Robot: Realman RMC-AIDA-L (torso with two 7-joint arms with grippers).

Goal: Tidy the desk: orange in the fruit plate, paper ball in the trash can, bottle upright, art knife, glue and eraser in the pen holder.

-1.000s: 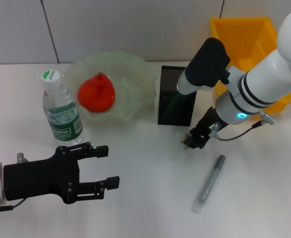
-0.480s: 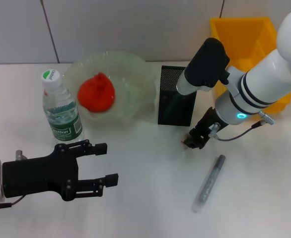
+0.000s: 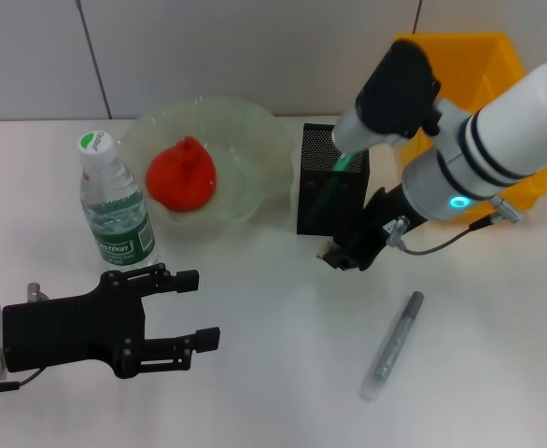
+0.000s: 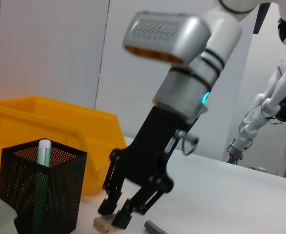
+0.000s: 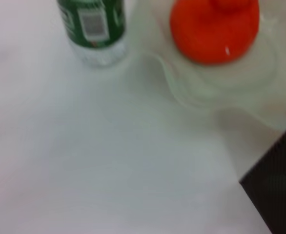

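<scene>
Partly hidden eraser (image 4: 104, 224), right pincer (image 4: 114, 214) gripping

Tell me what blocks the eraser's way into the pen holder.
Nothing visible does. The right gripper holds the eraser low beside the pen holder, whose open top holds only a green stick on one side. The eraser must clear the mesh wall first.

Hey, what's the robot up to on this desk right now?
It's tidying. The right gripper is shut on the eraser, low over the table just in front of the pen holder. The orange sits in the fruit plate, and the bottle stands upright. A grey pen-like tool lies on the table. The left gripper hovers open, idle.
</scene>
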